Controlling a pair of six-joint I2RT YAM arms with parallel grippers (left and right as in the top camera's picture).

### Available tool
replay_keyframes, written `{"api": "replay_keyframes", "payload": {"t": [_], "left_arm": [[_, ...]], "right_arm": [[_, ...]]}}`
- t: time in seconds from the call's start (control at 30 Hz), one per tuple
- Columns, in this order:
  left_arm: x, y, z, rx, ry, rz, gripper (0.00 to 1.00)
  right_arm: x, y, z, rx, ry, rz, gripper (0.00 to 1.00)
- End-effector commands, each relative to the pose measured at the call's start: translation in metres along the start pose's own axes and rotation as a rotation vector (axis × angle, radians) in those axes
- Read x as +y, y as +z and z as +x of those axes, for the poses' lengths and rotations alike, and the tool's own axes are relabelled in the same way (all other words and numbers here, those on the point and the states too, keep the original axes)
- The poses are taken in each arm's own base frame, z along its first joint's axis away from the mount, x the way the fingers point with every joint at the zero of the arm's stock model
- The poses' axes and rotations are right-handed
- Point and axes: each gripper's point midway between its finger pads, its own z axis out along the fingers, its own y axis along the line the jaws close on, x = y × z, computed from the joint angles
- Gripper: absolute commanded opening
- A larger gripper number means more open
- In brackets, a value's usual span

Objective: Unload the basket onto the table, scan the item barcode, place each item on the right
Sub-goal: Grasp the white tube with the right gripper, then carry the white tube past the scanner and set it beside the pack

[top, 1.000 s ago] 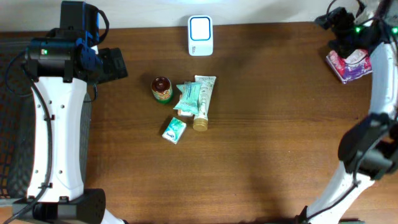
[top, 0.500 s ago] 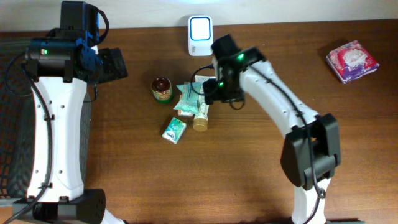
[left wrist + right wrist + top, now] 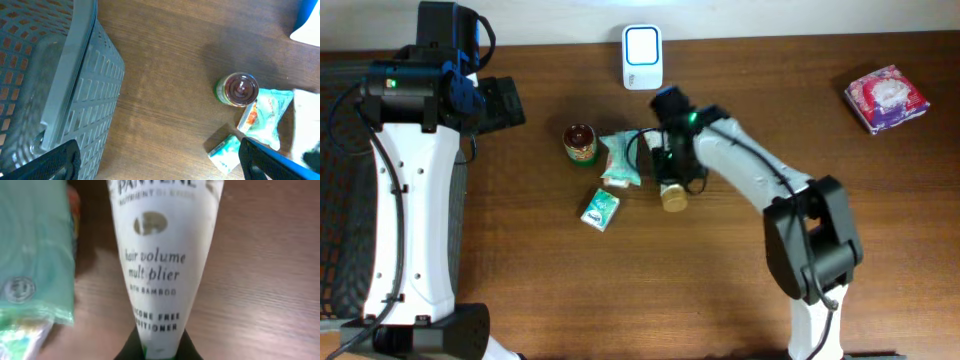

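Tube [image 3: 160,270] now beside green packet [image 3: 620,160], in grip of right end effector [image 3: 159,351].

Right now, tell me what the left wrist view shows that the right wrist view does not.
Only the left wrist view: the grey basket, the jar and the small green box. Only the right wrist view: the print on the white tube, whose narrow end sits in the shut right gripper. Both: the green packet and the wooden table.
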Motion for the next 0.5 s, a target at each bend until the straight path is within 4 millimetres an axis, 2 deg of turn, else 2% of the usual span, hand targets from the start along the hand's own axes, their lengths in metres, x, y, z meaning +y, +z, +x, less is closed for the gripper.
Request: {"api": "replay_keyframes", "payload": {"t": [0.0, 0.1, 0.13, 0.23, 0.33, 0.47], "left_arm": [[0.003, -0.004, -0.004, -0.018, 0.005, -0.007, 0.99], [0.003, -0.004, -0.004, -0.018, 0.005, -0.007, 0.99], [0.003, -0.004, -0.004, -0.018, 0.005, -0.007, 0.99], [0.003, -0.004, -0.004, -0.018, 0.005, -0.007, 0.99], [0.003, -0.004, -0.004, -0.018, 0.005, -0.007, 0.99], [0.003, -0.004, -0.004, -0.018, 0.005, -0.007, 0.99]], "right_arm": [[0.035, -0.078, -0.021, 0.007, 0.05, -0.308, 0.04], [0.056, -0.125, -0.014, 0.132, 0.119, -0.64, 0.04], [0.063, -0.15, -0.013, 0.187, 0.15, -0.819, 0.04], [0.06, -0.199, -0.015, 0.267, 0.224, -1.113, 0.04], [0.049, -0.219, -0.018, 0.305, 0.296, -1.217, 0.04], [0.041, -0.209, -0.02, 0.284, 0.308, -1.152, 0.04]]}}
